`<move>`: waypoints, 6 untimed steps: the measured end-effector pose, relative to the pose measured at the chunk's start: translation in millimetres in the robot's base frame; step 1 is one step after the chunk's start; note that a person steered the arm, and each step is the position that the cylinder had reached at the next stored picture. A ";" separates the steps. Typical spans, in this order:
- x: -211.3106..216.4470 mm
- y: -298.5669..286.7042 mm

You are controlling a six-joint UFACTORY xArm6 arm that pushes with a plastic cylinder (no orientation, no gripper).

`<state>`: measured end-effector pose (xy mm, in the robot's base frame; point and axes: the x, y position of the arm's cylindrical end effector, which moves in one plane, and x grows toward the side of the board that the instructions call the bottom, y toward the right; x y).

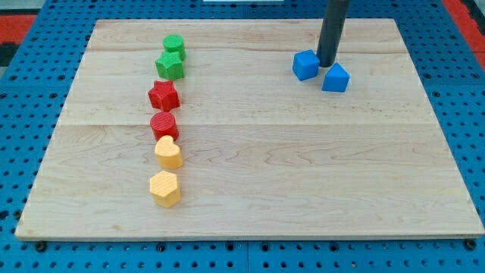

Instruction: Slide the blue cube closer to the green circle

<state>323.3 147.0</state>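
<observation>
The blue cube (pixel 305 64) sits near the view's top right on the wooden board (pixel 303 167). A second blue block (pixel 336 77), wedge-like, lies just to its right and a little lower. My tip (pixel 326 63) stands between the two blue blocks, touching or nearly touching the cube's right side. The green circle (pixel 173 44) is at the view's top left, heading a column of blocks. A green star-like block (pixel 170 65) lies directly below it.
Below the green blocks run a red star (pixel 163 95), a red round block (pixel 164 125), a yellow heart-like block (pixel 168 152) and a yellow hexagon (pixel 164 188). A blue pegboard (pixel 30 83) surrounds the board.
</observation>
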 end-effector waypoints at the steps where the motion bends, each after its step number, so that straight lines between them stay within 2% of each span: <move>1: 11.5 -8.5; 4: -50.7 -155.8; 5: -63.0 -167.9; 6: -63.1 -145.8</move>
<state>260.2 1.2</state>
